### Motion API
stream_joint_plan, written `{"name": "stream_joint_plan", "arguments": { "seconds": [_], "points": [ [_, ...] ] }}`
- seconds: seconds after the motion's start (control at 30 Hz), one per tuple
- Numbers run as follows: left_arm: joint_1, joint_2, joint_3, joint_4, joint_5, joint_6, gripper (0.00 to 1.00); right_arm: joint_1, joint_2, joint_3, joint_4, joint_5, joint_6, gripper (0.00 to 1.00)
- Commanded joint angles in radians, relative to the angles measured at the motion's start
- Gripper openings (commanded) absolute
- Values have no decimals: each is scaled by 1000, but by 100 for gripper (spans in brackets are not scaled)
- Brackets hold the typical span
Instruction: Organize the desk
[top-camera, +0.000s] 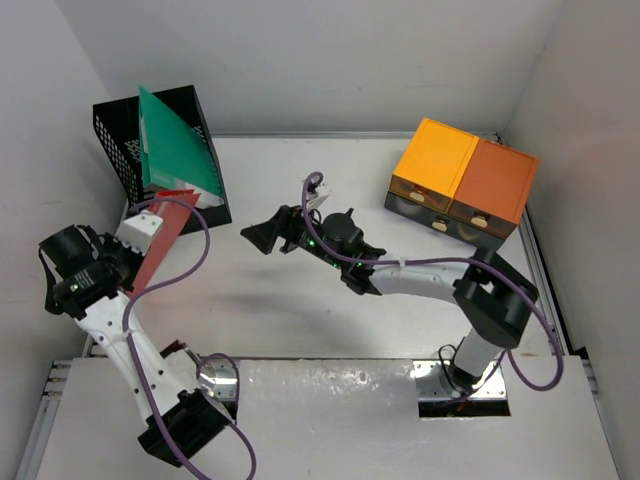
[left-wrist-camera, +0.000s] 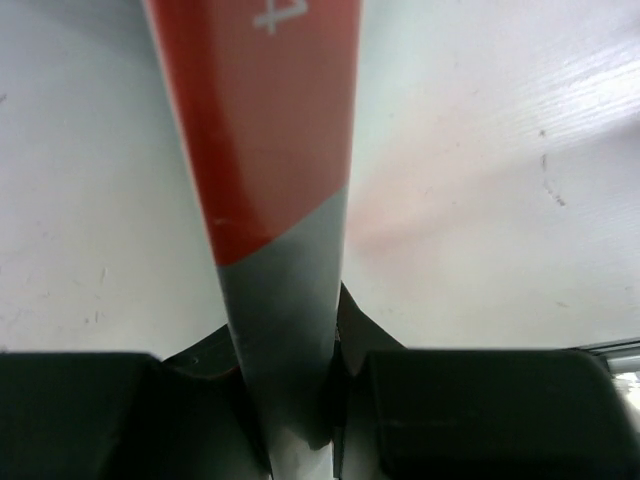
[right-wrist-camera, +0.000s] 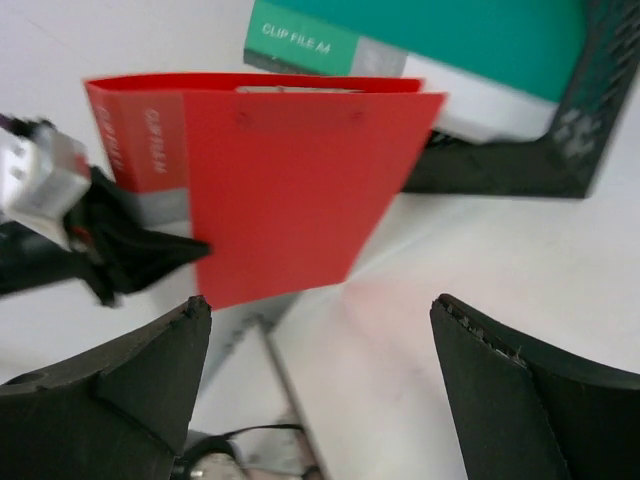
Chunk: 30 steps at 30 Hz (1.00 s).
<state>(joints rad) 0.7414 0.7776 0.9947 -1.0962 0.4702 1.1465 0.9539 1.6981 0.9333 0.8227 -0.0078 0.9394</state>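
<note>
The sorting looks well under way to me. A green clip file already stands slanted in the black mesh rack at the far left corner of the desk. The orange-topped drawer unit sits at the far right corner.

The red clip file is not yet put away. It hangs tilted above the surface by the left edge, just in front of the rack, and the left gripper is clamped on its grey lower edge. The right gripper hovers over the middle of the surface, facing the red file. Its jaws are spread wide, with nothing between them.

What is left, as I judge it, is to slot the red file into the rack beside the green one.

The desk itself is a broad, flat white top with a thin silvery rim showing along the right edge. It fills the space between the walls, with the arms' bases at its near edge. Up close it carries small dark specks and faint scuffs, and a pink glow falls on it under the red file.
</note>
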Motion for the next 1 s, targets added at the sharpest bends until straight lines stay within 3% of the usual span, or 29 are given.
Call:
{"name": "stream_joint_plan", "arguments": {
  "seconds": [0.0, 0.23, 0.43, 0.67, 0.8, 0.97],
  "points": [
    [6, -11, 109, -8, 16, -129, 0, 0, -81, -24, -80, 119, -261, 88],
    [6, 21, 266, -94, -79, -281, 0, -1, -133, -151, -5, 190, -338, 90],
    [6, 150, 593, -223, -18, -372, 0, -26, -161, -221, 44, 180, -340, 92],
    [6, 261, 1005, -203, -7, -602, 0, -90, -216, -365, 125, 137, -274, 93],
    [6, 296, 1111, -12, -115, -798, 0, -104, -235, -412, 159, 102, -255, 93],
    [4, 226, 891, 431, -215, -1005, 0, -104, -250, -413, 141, 80, -248, 93]
  ]
}}
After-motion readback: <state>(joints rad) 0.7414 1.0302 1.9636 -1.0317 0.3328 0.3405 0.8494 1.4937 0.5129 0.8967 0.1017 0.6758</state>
